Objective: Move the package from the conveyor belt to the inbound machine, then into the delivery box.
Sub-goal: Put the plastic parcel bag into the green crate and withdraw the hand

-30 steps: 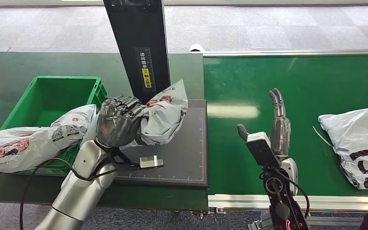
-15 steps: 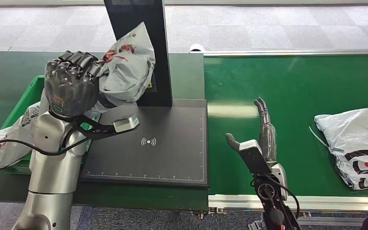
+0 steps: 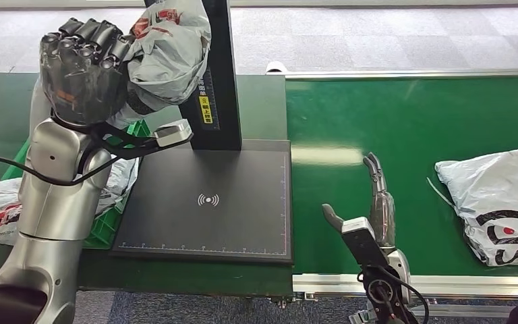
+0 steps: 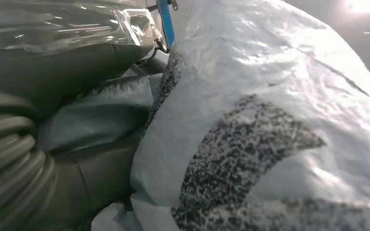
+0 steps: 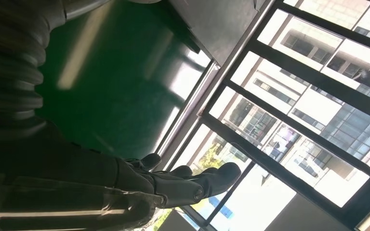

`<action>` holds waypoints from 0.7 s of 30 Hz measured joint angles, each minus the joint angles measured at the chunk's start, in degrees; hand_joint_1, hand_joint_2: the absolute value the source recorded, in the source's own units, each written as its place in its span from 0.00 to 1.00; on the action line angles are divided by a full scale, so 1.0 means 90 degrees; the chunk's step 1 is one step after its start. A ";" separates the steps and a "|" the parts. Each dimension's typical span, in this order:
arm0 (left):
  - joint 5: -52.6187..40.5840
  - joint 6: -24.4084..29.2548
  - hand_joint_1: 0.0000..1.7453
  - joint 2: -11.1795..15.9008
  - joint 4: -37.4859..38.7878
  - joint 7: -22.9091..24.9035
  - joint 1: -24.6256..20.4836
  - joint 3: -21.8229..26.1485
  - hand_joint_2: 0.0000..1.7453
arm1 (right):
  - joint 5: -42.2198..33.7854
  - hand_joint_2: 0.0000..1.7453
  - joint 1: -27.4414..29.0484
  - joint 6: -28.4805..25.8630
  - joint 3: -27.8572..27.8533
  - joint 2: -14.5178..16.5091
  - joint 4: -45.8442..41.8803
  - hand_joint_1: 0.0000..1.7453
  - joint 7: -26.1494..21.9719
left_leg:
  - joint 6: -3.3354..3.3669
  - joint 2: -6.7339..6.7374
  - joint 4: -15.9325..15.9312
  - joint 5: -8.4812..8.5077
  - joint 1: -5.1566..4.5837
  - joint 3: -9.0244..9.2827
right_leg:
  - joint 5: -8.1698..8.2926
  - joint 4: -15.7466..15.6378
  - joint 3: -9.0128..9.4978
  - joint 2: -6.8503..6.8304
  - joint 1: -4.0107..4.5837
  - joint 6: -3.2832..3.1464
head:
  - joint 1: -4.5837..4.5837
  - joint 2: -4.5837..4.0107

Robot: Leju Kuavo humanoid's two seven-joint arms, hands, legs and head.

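Note:
My left hand [image 3: 81, 71] grips a grey plastic package [image 3: 168, 54] with red print, raised high above the left edge of the black scanner plate [image 3: 209, 202] and in front of the scanner's black column [image 3: 217, 81]. In the left wrist view the package [image 4: 279, 125] bulges against my fingers [image 4: 67, 57]. My right hand [image 3: 378, 202] hovers open with straight fingers over the green conveyor belt [image 3: 411, 121]; its fingers [image 5: 188, 180] hold nothing. A second grey package [image 3: 502, 202] lies on the belt at the right edge. The green delivery box [image 3: 111, 216] is mostly hidden behind my left arm.
Another grey package [image 3: 0, 216] lies over the box's near rim at the far left. The belt's metal rail [image 3: 445, 283] runs along the front edge. Grey carpet lies beyond the green table [image 3: 0, 101].
My left hand has lifted the package off the scanner plate, up and to the left toward the box. My right hand has drawn back toward the belt's front edge. The package on the belt has crept left.

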 joint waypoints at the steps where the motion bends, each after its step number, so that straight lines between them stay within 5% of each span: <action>1: 0.0000 0.0000 1.00 0.0012 0.0002 0.0001 -0.0006 -0.0014 1.00 | 0.0001 1.00 0.0006 -0.0001 0.0000 -0.0004 -0.0011 0.00 0.0000 | 0.0000 0.0000 0.0000 0.0000 0.0000 0.0000 | 0.0000 0.0000 0.0000 0.0000 0.0000 0.0000 | 0.0000 0.0001; 6: 0.0000 -0.0001 1.00 0.0070 0.0034 0.0108 -0.0046 -0.0084 1.00 | 0.0066 1.00 0.0034 -0.0002 0.0000 -0.0014 -0.0047 0.00 0.0052 | 0.0000 0.0000 0.0000 0.0000 0.0000 0.0000 | 0.0000 0.0000 -0.0002 0.0000 0.0000 0.0000 | -0.0001 0.0001; 10: 0.0000 -0.0124 1.00 0.0368 0.0768 0.0900 -0.0714 -0.0601 1.00 | 0.0706 1.00 0.0289 0.0049 -0.0003 -0.0053 -0.0412 0.00 0.0562 | 0.0000 -0.0013 0.0003 0.0003 0.0001 -0.0001 | 0.0000 0.0000 -0.0006 -0.0011 0.0001 0.0000 | 0.0002 0.0001; 18: 0.0171 -0.1891 1.00 0.1035 0.2920 0.1206 -0.2491 -0.1551 1.00 | 0.0795 1.00 0.1442 0.0376 -0.0415 -0.0439 -0.1956 0.00 0.0497 | -0.0001 0.0039 0.0001 -0.0003 -0.0001 -0.0004 | 0.0003 0.0001 -0.0016 0.0035 -0.0001 -0.0003 | 0.0001 0.0001; 21: 0.0596 -0.3177 1.00 0.0981 0.3831 0.2003 -0.2814 -0.1527 1.00 | 0.0746 1.00 0.1488 0.0786 -0.0526 -0.0472 -0.2258 0.00 0.0508 | -0.0003 0.0040 -0.0003 -0.0006 -0.0001 0.0006 | 0.0002 0.0000 -0.0008 0.0036 -0.0001 -0.0003 | 0.0000 0.0001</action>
